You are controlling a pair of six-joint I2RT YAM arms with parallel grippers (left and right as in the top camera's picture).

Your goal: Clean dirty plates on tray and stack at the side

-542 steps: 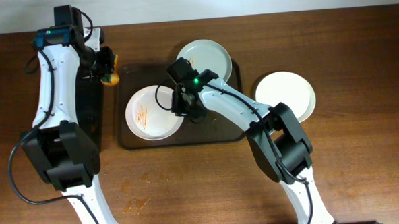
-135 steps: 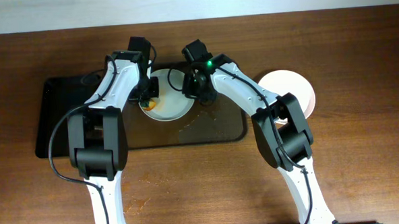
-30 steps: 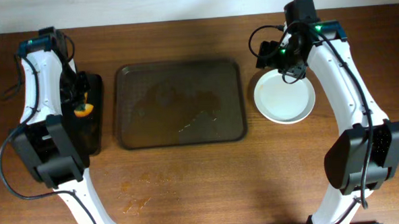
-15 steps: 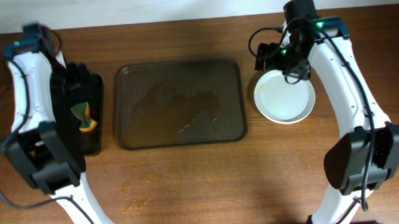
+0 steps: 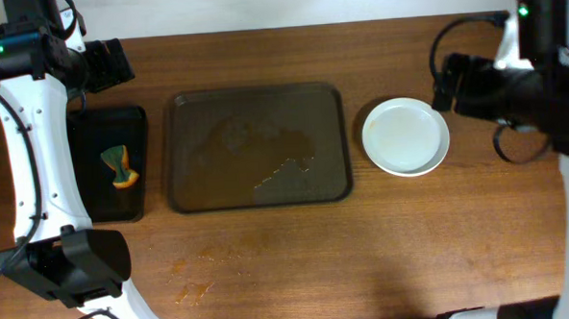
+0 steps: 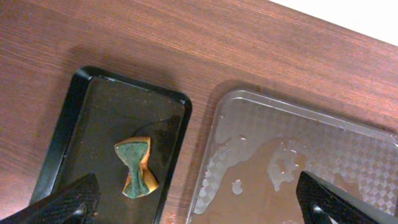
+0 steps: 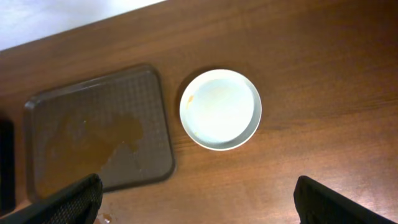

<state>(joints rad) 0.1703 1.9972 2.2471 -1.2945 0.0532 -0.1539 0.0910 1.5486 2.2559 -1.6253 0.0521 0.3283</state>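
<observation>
The dark-brown tray [image 5: 255, 146] lies mid-table with no plate on it, only wet smears and droplets [image 6: 280, 165]. The plates [image 5: 406, 136] rest on the wood just right of it as one white round shape [image 7: 221, 109]; only the top one shows, with a faint orange mark at its left rim. My left gripper [image 5: 107, 63] hangs high at the back left, open and holding nothing [image 6: 199, 211]. My right gripper [image 5: 452, 80] is raised right of the plates, open wide and holding nothing [image 7: 202, 208].
A smaller black tray [image 5: 92, 192] lies left of the brown one, and a green-and-yellow sponge [image 5: 119, 165] rests in it [image 6: 137, 168]. Sauce spots mark the wood near the front edge [image 5: 194, 288].
The left gripper opened, left the sponge in the black tray and rose toward the back. The right arm lifted off the plates and swung away to the right.
</observation>
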